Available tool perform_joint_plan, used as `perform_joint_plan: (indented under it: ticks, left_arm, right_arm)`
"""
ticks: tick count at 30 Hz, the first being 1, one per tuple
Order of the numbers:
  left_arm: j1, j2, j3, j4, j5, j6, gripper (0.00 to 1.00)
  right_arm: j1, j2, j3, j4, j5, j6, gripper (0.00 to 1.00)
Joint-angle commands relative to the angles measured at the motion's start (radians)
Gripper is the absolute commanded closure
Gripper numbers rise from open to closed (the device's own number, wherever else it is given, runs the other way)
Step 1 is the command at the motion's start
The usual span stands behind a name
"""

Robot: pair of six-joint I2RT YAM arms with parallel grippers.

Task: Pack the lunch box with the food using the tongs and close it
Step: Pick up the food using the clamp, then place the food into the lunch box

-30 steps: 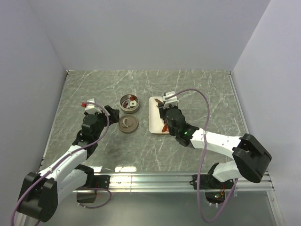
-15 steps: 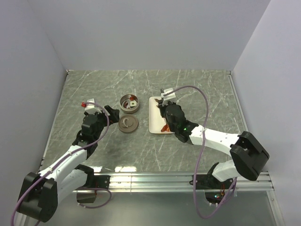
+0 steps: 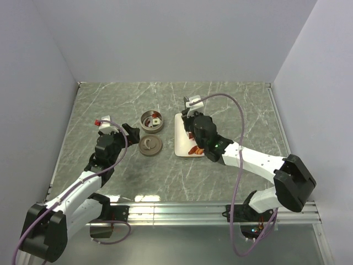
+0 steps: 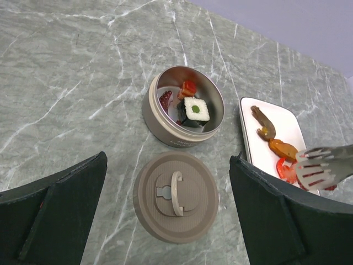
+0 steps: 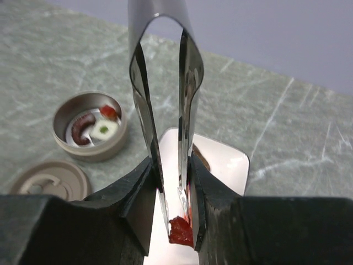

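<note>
Right tool [image 5: 171, 193] pinches slim shiny metal tongs [image 5: 187, 83], tips around a small red food piece [image 5: 179, 232]; left tool [image 3: 129, 132] gapes empty over green-grey marbled bench [image 3: 110, 105], pale walls [image 3: 165, 38].

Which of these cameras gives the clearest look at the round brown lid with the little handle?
The left wrist view: the lid lies large and whole, handle up, beside the open tin. The top external view shows it whole but tiny; the right wrist view catches only part of it, low at the left.
</note>
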Motion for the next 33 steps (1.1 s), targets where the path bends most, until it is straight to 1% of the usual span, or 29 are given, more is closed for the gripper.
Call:
perform_joint_plan:
  ticks: [1,6,17,26,33]
  left_arm:
    - [0.002,-0.028,0.026,0.030,-0.003,0.012,0.01]
    - [0.002,-0.033,0.026,0.024,-0.003,0.010,0.01]
    - [0.002,-0.067,0.017,-0.005,-0.016,-0.002,0.01]
    - [0.002,-0.099,0.006,-0.031,-0.026,-0.015,0.01]
    - [0.002,-0.137,-0.006,-0.059,-0.037,-0.022,0.01]
  right_arm:
    - [0.014,0.000,0.080,0.082,-0.033,-0.017,0.77]
    - [0.032,0.069,0.148,0.191,-0.088,-0.021,0.77]
    - [0.067,0.303,0.347,0.363,-0.183,-0.021,0.76]
    - [0.069,0.454,0.479,0.404,-0.241,-0.021,0.76]
    - [0.069,0.549,0.563,0.390,-0.234,-0.033,0.74]
